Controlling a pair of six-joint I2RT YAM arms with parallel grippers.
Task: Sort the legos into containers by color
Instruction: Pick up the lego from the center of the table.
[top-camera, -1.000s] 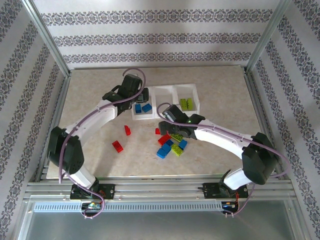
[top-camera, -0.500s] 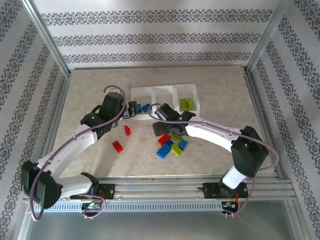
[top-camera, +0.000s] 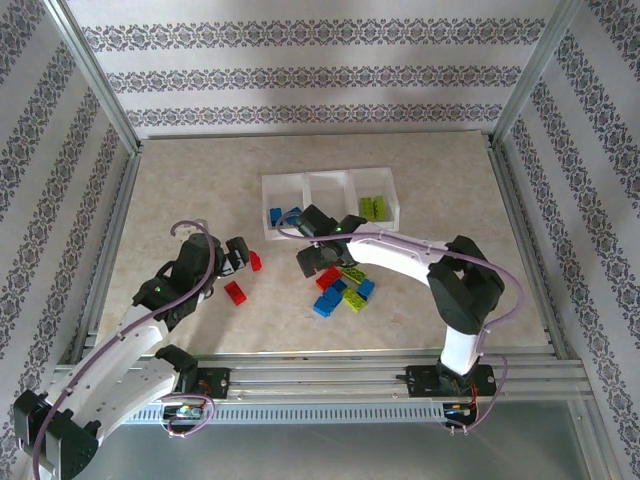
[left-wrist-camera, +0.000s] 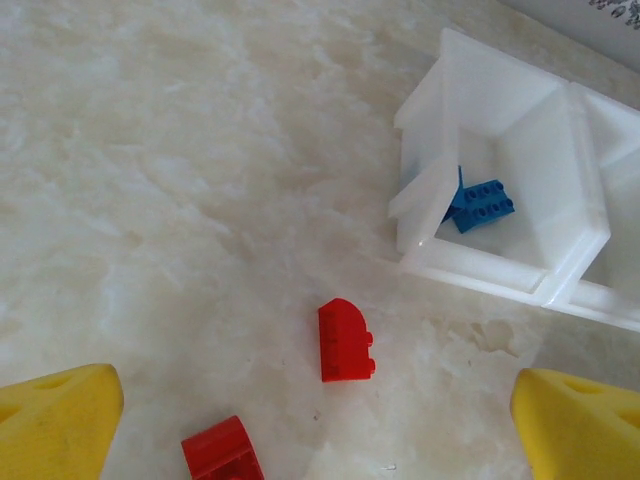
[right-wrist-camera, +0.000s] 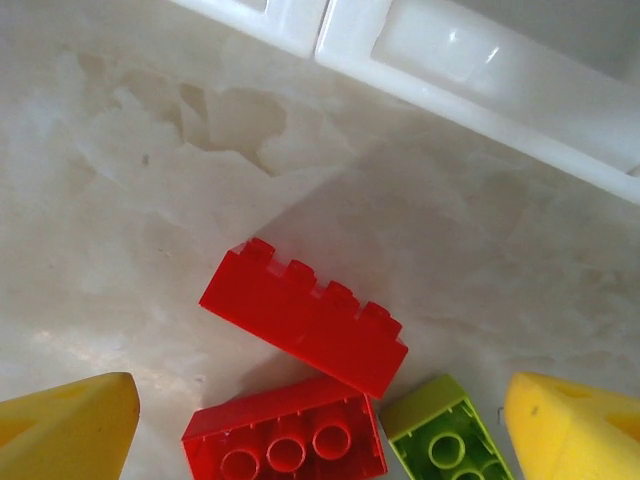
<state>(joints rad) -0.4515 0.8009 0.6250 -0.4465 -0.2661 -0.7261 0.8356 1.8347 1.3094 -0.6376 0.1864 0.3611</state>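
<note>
Left claw (left-wrist-camera: 316, 410): spread wide, nothing in it. Hangs over two loose red legos, a rounded one (left-wrist-camera: 345, 340) straight ahead between the fingers (left-wrist-camera: 60, 420), another red brick (left-wrist-camera: 222, 450) nearer and to the left. Right claw (right-wrist-camera: 320, 400): open as well, empty. Hovers low over a long red brick (right-wrist-camera: 305, 330), with a second red (right-wrist-camera: 285, 440) and a lime brick (right-wrist-camera: 440, 440) just beside it on the near side.

And the score? Blue bricks (left-wrist-camera: 480, 205) down in the left compartment of the containers (top-camera: 325, 175), lime ones (top-camera: 373, 207) in the right compartment, no brick to be seen in the middle one. So, by the look of it: blue and green under way, red not begun.

Plenty left, though. A mixed cluster (top-camera: 340, 290) of red, blue and lime on the table (top-camera: 450, 200) just near of the bin row, plus those two stray reds out to the left. Perhaps a third of the job done, at a guess, no more. Both claws lined up on red now, so likely a first delivery to that middle compartment next.
</note>
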